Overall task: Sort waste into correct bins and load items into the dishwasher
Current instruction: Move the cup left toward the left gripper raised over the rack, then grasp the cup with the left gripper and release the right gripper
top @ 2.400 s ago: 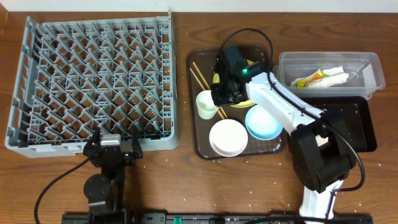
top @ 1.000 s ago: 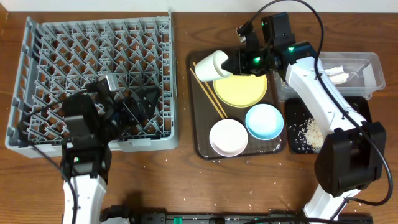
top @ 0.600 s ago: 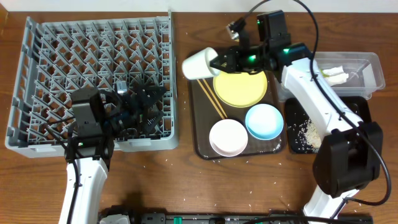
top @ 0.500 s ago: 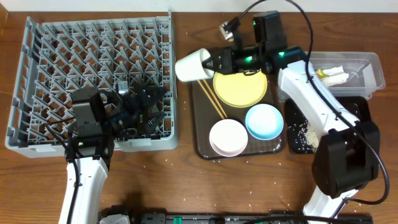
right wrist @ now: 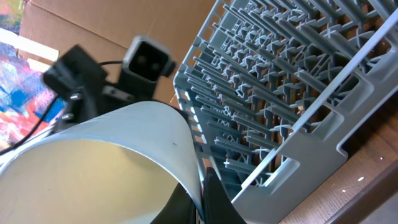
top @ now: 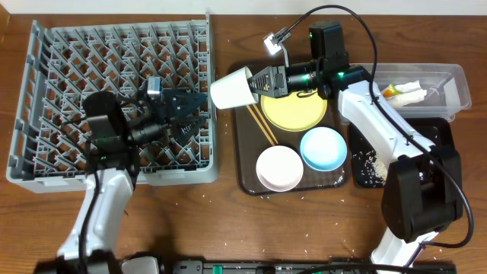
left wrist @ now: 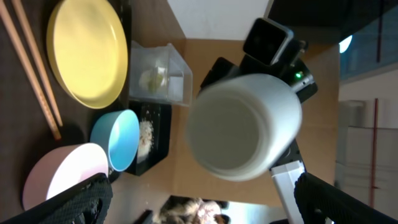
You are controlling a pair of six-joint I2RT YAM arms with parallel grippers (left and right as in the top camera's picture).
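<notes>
My right gripper [top: 259, 81] is shut on the rim of the small white cup [top: 231, 88] and holds it on its side in the air, between the brown tray and the grey dish rack [top: 46, 91]. The right wrist view shows the fingers [right wrist: 205, 199] pinching the cup wall [right wrist: 93, 168], with the rack [right wrist: 298, 93] beyond. My left gripper [top: 194, 103] is open over the rack's right edge and faces the cup, a short gap away. In the left wrist view the cup [left wrist: 245, 134] hangs ahead of my open fingers [left wrist: 205, 208].
The brown tray [top: 243, 179] holds the yellow plate [top: 297, 110], chopsticks [top: 262, 125], blue bowl [top: 323, 148] and white bowl [top: 278, 169]. The clear tub [top: 449, 95] holds the wrapper [top: 388, 92] and napkin [top: 411, 85]. The black tray [top: 445, 152] holds rice scraps [top: 373, 164].
My right arm lifted the cup off the brown tray and carried it left towards the rack. My left arm rose from the rack's front edge and turned its open gripper towards the cup.
</notes>
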